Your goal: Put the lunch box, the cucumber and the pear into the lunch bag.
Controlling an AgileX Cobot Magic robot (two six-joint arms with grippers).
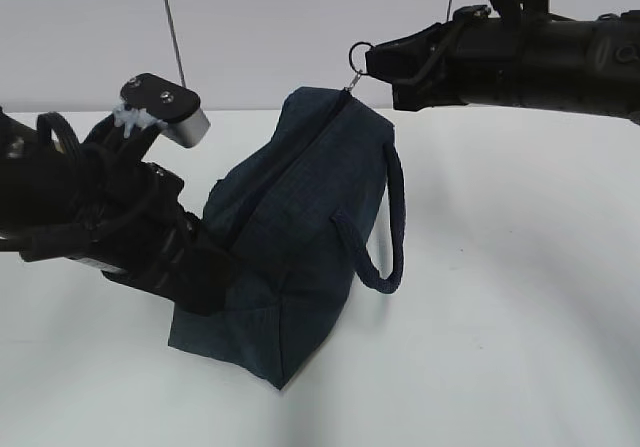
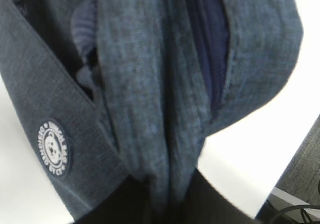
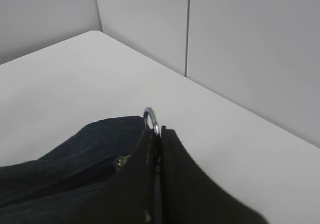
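Observation:
The navy lunch bag lies tilted on the white table, its far end pulled upward. My right gripper is shut on the silver ring zip pull at that raised end. In the right wrist view the ring sticks out between the closed fingers of my right gripper, with the bag below. My left gripper is shut on a fold of fabric at the bag's near end. The left wrist view shows my left gripper pinching the bag. The lunch box, cucumber and pear are out of view.
One loop handle hangs down the bag's right side. A round white logo patch marks the bag's side. A thin rod stands at the back left. The table's edge shows beside the bag in the left wrist view.

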